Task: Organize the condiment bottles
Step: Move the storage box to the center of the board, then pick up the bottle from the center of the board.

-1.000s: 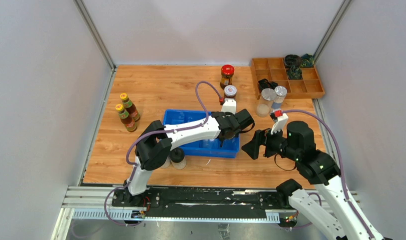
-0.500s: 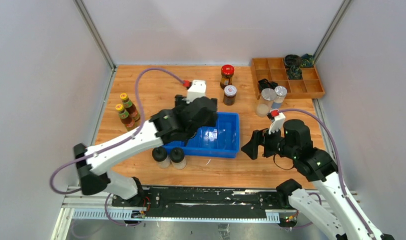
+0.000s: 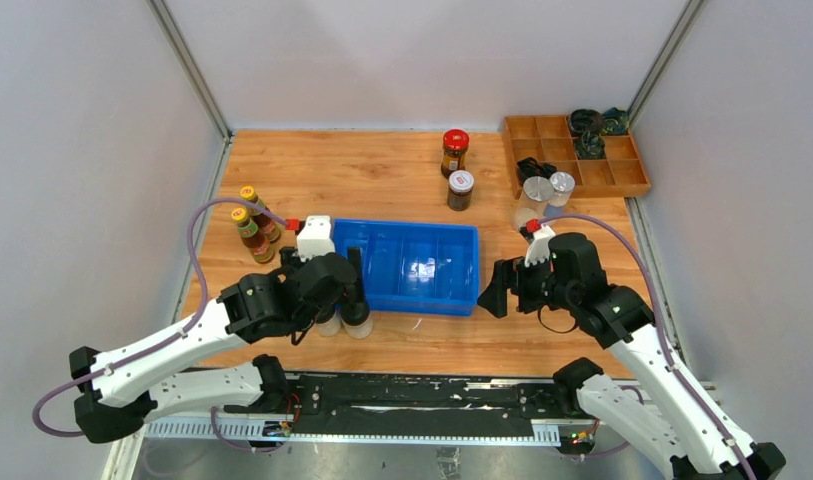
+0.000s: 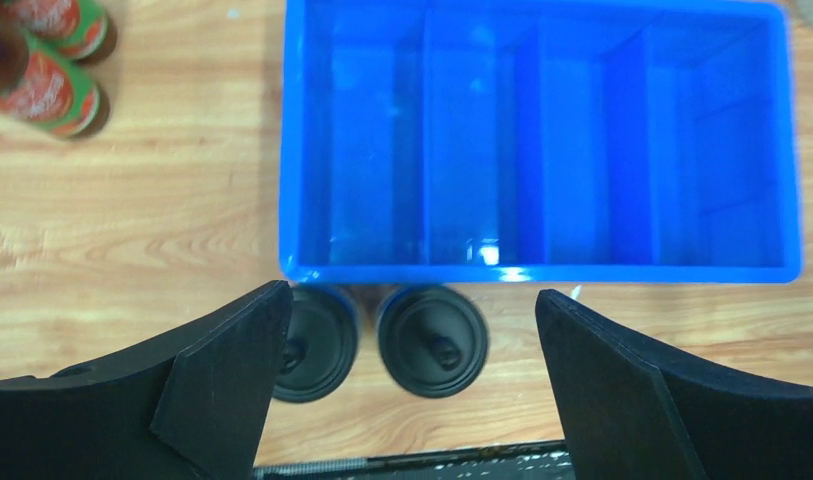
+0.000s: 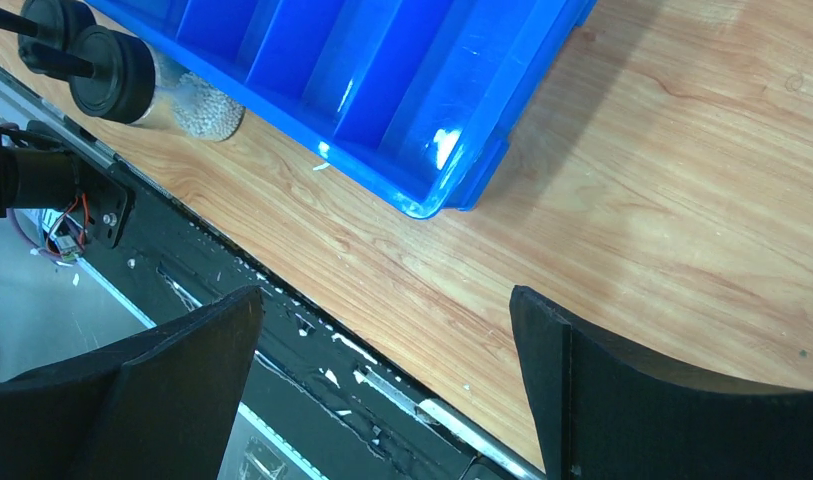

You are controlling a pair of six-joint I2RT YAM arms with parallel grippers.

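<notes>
The left end effector (image 4: 407,300) hangs over the near edge of the desk (image 3: 312,170) with its two fingers spread wide apart and nothing between them. Straight below it stand two black-lidded shakers (image 4: 432,340), side by side and touching or nearly so. One sits under the middle of the gap. The other is partly hidden by the left finger (image 4: 222,380). Just ahead of the fingertips is a blue bin (image 4: 542,272), split by dividers into four lengthwise slots, and the shakers stand close against its near wall. Ahead and off to the left of this end effector are two sauce bottles (image 3: 254,228) with yellow caps, close together and well apart from the bin.

The right end effector (image 5: 384,300) is also spread wide, gripping nothing. It hovers over bare wood and faces the near right corner of the bin, which shows just ahead of its fingertips in the wrist view. Farther ahead along the bin's near wall, the same shakers appear. The nearer one is clear-sided, with white grains inside.

Beyond this end effector, toward the far side of the desk, two silver-lidded jars (image 3: 548,191) stand together, touching or nearly touching a wooden tray (image 3: 552,130). The tray holds black and green coils (image 3: 588,123) in its far compartments. Left of them, past the bin's far wall, is a white-lidded jar (image 3: 461,190) with dark contents. A red-lidded jar (image 3: 455,152) stands a little farther back.
</notes>
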